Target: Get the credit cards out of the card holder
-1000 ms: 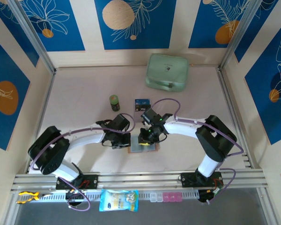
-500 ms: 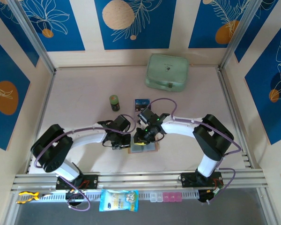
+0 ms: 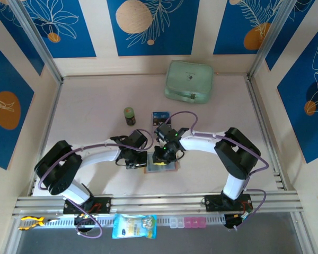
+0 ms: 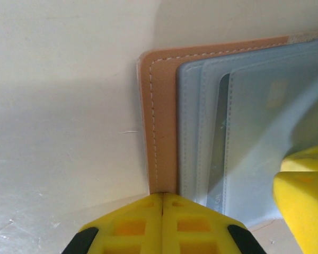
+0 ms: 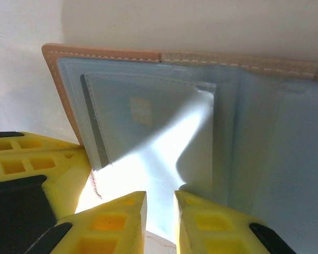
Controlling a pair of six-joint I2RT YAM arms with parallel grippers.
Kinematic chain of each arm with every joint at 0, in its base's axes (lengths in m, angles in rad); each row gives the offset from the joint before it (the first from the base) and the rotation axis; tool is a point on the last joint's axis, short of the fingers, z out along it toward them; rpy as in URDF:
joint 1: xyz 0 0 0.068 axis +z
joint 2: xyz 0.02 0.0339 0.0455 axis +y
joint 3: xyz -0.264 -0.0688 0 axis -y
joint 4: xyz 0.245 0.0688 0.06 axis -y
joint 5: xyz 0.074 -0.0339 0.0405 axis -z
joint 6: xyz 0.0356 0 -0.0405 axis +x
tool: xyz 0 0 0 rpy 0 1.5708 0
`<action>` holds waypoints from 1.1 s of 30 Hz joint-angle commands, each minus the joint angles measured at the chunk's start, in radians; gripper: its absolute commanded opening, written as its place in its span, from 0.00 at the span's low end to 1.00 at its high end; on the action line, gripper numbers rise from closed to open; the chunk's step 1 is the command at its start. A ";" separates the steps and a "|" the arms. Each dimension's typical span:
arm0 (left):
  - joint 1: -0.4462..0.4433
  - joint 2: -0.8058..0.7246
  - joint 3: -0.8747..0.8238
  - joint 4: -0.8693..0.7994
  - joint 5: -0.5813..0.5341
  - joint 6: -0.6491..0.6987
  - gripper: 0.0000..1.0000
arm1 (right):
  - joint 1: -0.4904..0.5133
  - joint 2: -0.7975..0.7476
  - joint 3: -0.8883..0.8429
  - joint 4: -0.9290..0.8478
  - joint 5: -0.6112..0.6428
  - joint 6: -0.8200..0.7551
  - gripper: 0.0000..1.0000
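Right pincer (image 5: 160, 198) has slid leftward, narrowly parted over the open wallet (image 5: 265, 121), whose long axis runs left-right; left pincer (image 4: 162, 197) shut at its edge.

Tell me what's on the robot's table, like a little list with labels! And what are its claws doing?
card holder: open flat on the table, grey pockets facing up
card in pocket: tucked inside, pale chip square showing
loose card: dark blue, lying apart, farther back
left claw: shut, tips at the holder's tan edge
right claw: narrow gap between its jaws, at the grey pocket; cannot tell if it pinches anything
also there: mint-green case, small green can
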 commanded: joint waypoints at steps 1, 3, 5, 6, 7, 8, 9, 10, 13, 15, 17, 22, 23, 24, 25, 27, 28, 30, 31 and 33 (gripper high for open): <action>0.008 -0.003 -0.023 -0.114 -0.064 0.014 0.00 | -0.018 -0.039 -0.031 -0.021 0.004 -0.011 0.22; 0.008 -0.003 -0.024 -0.116 -0.064 0.014 0.00 | -0.025 -0.042 -0.043 -0.003 -0.010 -0.008 0.22; 0.009 -0.004 -0.021 -0.117 -0.064 0.016 0.00 | -0.028 -0.045 -0.055 0.013 -0.024 -0.007 0.21; 0.007 -0.004 -0.021 -0.119 -0.065 0.017 0.00 | -0.029 -0.046 -0.059 0.016 -0.026 -0.008 0.21; 0.009 -0.004 -0.021 -0.119 -0.066 0.017 0.00 | -0.032 -0.044 -0.062 0.018 -0.027 -0.007 0.21; 0.009 -0.003 -0.020 -0.120 -0.066 0.018 0.00 | -0.032 -0.043 -0.066 0.019 -0.030 -0.008 0.21; 0.009 -0.005 -0.020 -0.121 -0.067 0.017 0.00 | -0.034 -0.045 -0.070 0.021 -0.029 -0.008 0.21; 0.009 -0.007 -0.019 -0.122 -0.067 0.018 0.00 | -0.037 -0.047 -0.075 0.024 -0.029 -0.007 0.21; 0.009 -0.014 -0.018 -0.126 -0.072 0.019 0.00 | -0.046 -0.057 -0.093 0.042 -0.037 -0.002 0.20; 0.009 -0.021 -0.013 -0.129 -0.073 0.017 0.00 | -0.054 -0.059 -0.106 0.061 -0.053 0.003 0.19; 0.010 -0.033 -0.006 -0.129 -0.073 0.017 0.00 | -0.059 -0.060 -0.117 0.080 -0.068 0.006 0.18; 0.009 -0.088 0.023 -0.116 -0.072 0.020 0.00 | -0.065 -0.055 -0.132 0.109 -0.089 0.016 0.17; 0.009 -0.101 0.029 -0.113 -0.072 0.021 0.00 | -0.065 -0.054 -0.134 0.111 -0.090 0.017 0.17; 0.009 -0.111 0.034 -0.110 -0.071 0.019 0.00 | -0.065 -0.053 -0.136 0.113 -0.092 0.018 0.17; 0.009 -0.122 0.042 -0.105 -0.068 0.019 0.01 | -0.066 -0.053 -0.137 0.114 -0.092 0.019 0.17; 0.009 -0.137 0.049 -0.088 -0.055 0.016 0.02 | -0.067 -0.052 -0.141 0.115 -0.093 0.019 0.17; 0.009 -0.139 0.055 -0.075 -0.044 0.012 0.03 | -0.068 -0.054 -0.141 0.116 -0.092 0.020 0.17; 0.008 -0.137 0.061 -0.040 -0.019 0.001 0.05 | -0.068 -0.053 -0.144 0.118 -0.094 0.019 0.17; 0.005 -0.128 0.067 -0.016 -0.001 -0.005 0.05 | -0.068 -0.052 -0.145 0.118 -0.093 0.019 0.17; -0.001 -0.109 0.079 0.013 0.024 -0.017 0.07 | -0.070 -0.054 -0.148 0.119 -0.094 0.022 0.16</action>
